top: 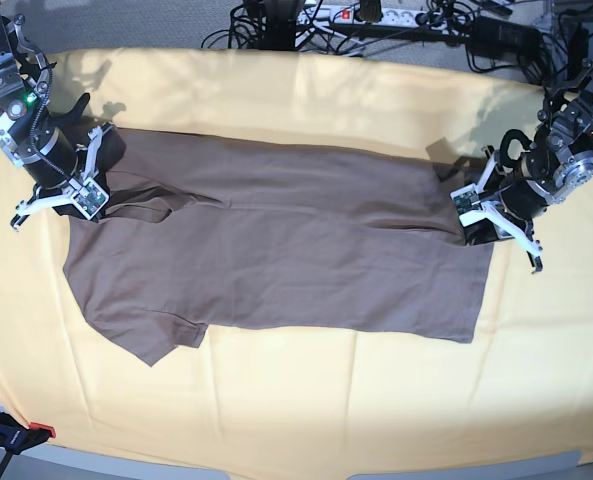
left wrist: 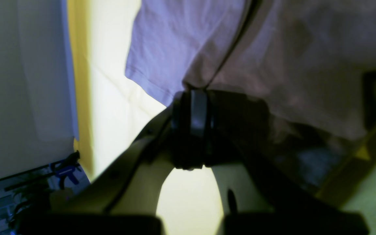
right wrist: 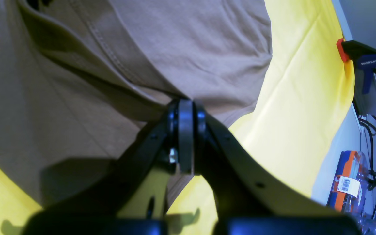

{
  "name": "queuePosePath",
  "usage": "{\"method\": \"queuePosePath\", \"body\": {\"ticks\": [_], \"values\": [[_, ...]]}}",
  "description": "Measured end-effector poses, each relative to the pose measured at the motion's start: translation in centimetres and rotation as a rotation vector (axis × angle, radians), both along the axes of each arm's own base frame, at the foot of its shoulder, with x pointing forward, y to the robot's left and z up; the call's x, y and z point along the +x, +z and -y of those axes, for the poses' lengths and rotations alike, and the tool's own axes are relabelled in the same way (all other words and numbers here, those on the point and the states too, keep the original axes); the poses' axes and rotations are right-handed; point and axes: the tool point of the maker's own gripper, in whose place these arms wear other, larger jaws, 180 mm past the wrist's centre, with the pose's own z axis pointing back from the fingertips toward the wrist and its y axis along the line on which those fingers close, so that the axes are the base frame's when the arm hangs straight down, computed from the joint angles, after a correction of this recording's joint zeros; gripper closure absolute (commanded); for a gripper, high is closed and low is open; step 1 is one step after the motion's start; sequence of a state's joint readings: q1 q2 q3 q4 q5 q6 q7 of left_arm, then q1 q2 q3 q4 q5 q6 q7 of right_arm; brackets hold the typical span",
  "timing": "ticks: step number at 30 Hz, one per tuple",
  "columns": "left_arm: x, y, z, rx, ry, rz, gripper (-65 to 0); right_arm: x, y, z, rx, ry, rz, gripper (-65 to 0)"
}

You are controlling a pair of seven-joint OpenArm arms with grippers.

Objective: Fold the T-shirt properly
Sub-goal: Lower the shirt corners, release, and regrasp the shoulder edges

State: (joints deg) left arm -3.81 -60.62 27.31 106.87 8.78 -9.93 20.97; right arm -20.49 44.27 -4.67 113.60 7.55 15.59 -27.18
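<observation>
The table is covered edge to edge by a yellow cloth (top: 306, 400), creased in places and lit unevenly. A clamp (top: 6, 437) with an orange pad and blue handle grips the cloth's near corner in the base view; the same clamp shows at the cloth's edge in the right wrist view. Beyond the cloth's far edge lie a grey floor, a tangle of black cables (top: 276, 25) and a white power strip (top: 376, 14). Beside the cloth in the right wrist view sits an orange-and-blue packaged item (right wrist: 346, 182) bearing a barcode label, with more cables behind it.

The T-shirt (top: 296, 250) lies near the middle of the cloth, spread lengthwise across it, partly folded, with one sleeve pointing toward the cloth's near edge.

The right gripper (right wrist: 185, 104) is at the shirt's end on the base view's left. Its jaws are together, pinching a ridge of shirt fabric by a stitched seam.

The left gripper (left wrist: 193, 93) is at the shirt's opposite end, toward the cloth's other side. Its jaws are likewise closed on a fold of the shirt. That view is dim and blurred; the fabric reads pale there.
</observation>
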Motion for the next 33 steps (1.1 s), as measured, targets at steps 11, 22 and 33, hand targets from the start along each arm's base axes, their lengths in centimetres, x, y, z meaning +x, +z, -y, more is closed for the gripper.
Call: {"method": "queuePosePath", "body": {"ticks": [11,22,33], "values": [[1.1,1.3,0.1,-0.037,0.024,0.050,-35.9,1.3,1.2,0.7,-0.011,-0.050,0.074,-31.2],[0.4,1.9,-1.2,0.023,0.006,-0.045,-39.0,0.3,1.0,0.6,-0.132,0.010,-0.028,-36.0],[-3.8,0.4,-1.3,0.074,-0.102,-0.280,-39.0,-8.1,-3.8,-0.9,-0.150,0.147,-0.377,-36.0]]}}
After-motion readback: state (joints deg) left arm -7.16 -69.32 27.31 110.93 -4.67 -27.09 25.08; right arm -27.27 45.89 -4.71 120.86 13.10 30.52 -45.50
